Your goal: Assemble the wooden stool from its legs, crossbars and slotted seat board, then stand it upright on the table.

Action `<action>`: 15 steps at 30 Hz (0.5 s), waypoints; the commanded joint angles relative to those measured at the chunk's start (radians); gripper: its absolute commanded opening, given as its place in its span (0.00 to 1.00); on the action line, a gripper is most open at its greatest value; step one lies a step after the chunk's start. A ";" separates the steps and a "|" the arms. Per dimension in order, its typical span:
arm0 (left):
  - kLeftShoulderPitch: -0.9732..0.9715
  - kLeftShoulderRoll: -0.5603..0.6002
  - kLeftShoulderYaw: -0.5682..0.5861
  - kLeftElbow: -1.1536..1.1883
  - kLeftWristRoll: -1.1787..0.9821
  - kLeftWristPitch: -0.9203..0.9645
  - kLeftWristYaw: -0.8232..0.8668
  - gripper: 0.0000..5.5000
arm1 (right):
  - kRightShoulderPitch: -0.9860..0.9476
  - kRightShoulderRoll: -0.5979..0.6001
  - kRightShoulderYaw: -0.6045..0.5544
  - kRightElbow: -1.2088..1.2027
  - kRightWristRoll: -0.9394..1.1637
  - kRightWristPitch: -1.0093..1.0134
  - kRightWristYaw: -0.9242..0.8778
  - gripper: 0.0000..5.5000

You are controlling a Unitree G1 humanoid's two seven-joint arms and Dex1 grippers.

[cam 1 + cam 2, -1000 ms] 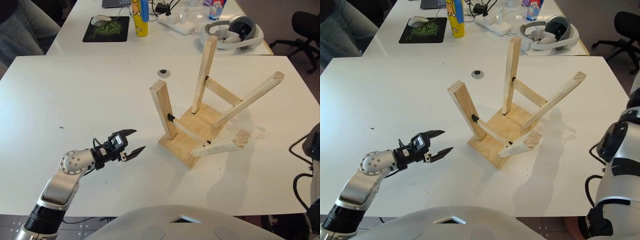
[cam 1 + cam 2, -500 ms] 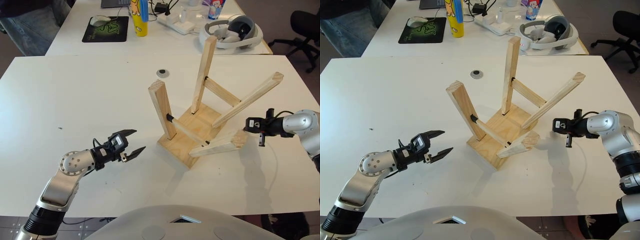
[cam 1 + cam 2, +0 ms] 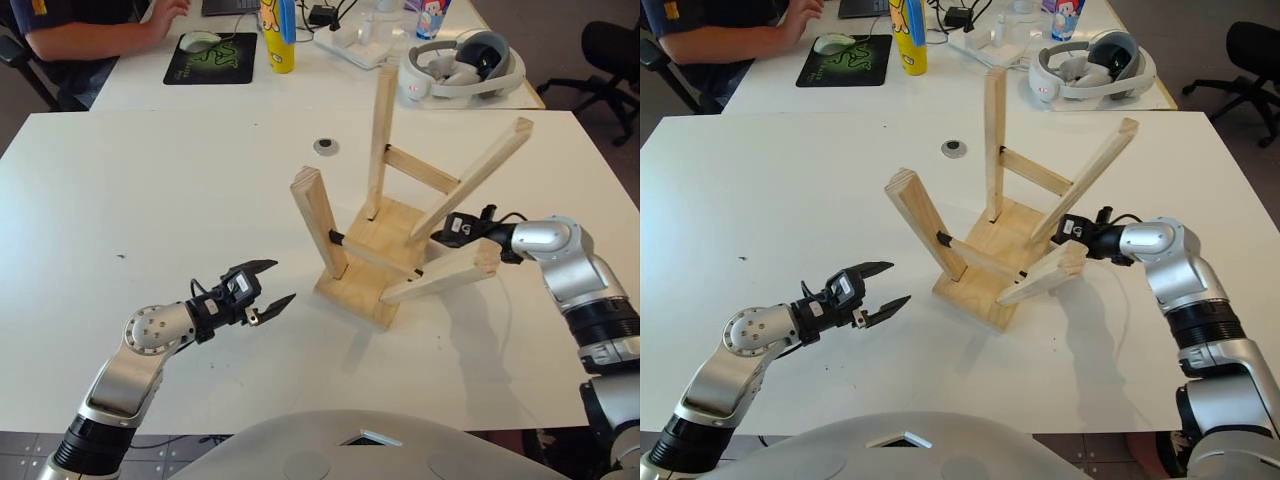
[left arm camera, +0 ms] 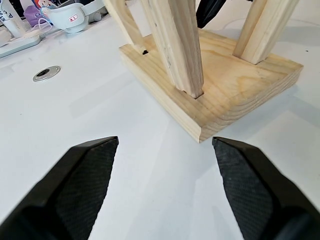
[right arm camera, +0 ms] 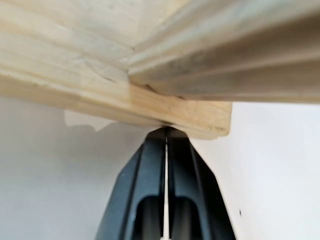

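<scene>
Jaws pressed together, right gripper [image 3: 449, 228] seemingly touches the stool [image 3: 393, 226]; left gripper [image 3: 281, 282] gapes.

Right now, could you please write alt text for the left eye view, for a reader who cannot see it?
A wooden stool sits upside down on a white table, seat board down, four legs splayed upward. The right gripper, shut, is against its right side by the lowest leg; the left gripper hangs open to its left, apart.

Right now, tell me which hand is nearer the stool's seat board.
Right. The right hand is shut, against the edge of the seat board. The left hand is open, apart from the board over the table on the opposite side.
</scene>
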 commanded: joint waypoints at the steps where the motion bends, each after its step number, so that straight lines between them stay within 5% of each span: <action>1: -0.014 0.001 -0.003 -0.002 0.007 0.010 0.001 0.63 | -0.086 0.149 0.014 -0.034 0.024 0.073 -0.044 0.00; 7: -0.020 -0.013 -0.015 0.001 0.004 0.014 0.003 0.63 | -0.175 0.346 0.018 -0.032 -0.019 0.179 -0.224 0.00; 15: -0.009 -0.034 -0.017 0.012 0.007 0.009 0.020 0.63 | -0.113 0.382 0.024 -0.081 -0.048 0.207 -0.309 0.00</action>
